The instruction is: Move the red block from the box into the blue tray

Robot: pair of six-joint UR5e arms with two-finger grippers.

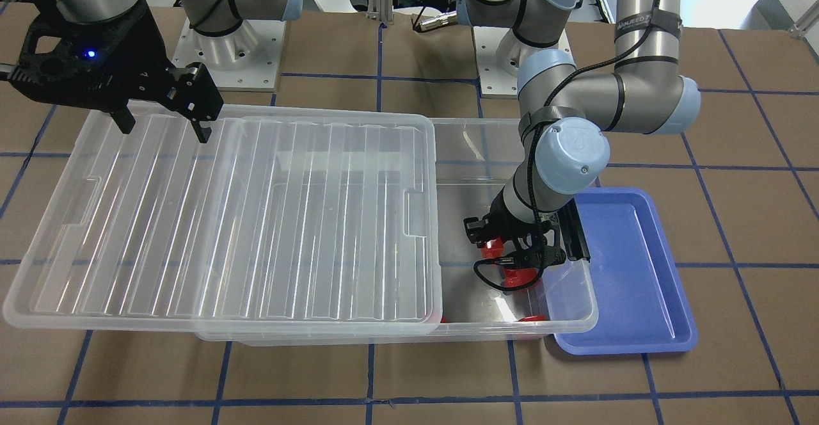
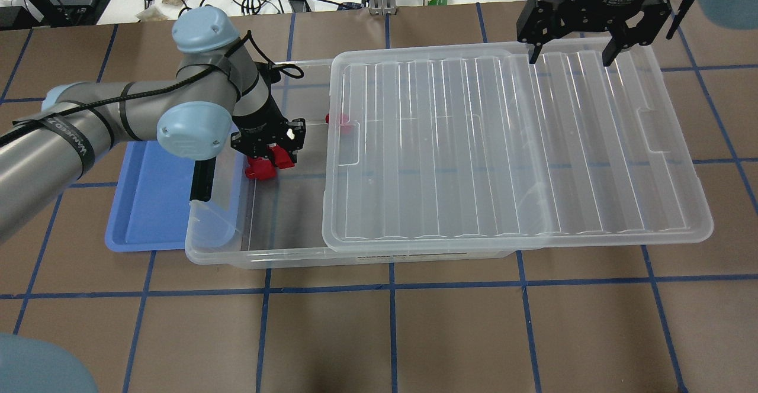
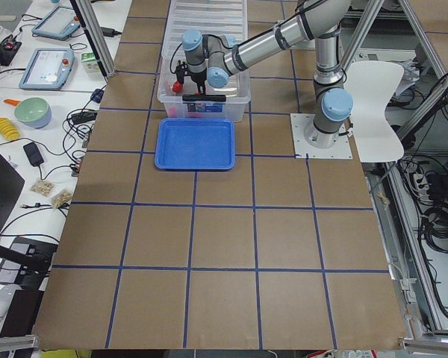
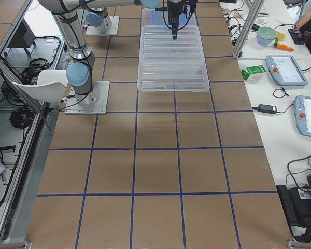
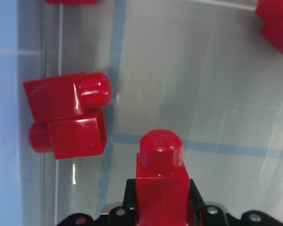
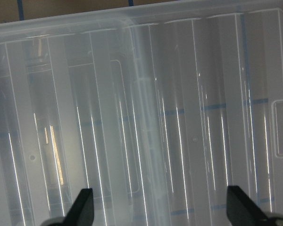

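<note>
In the front view, the left gripper [image 1: 512,255] reaches into the box [image 1: 499,330] where the offset lid [image 1: 256,220] leaves it open, beside the blue tray [image 1: 630,258]. Overhead, the right gripper [image 2: 571,58] hangs spread. Left wrist: jaws clamp the red block [image 5: 161,174].

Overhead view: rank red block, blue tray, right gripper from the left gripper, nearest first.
1. red block, held in the left gripper.
2. blue tray, beside the box, robot's left.
3. right gripper, over the lid's far end.
</note>
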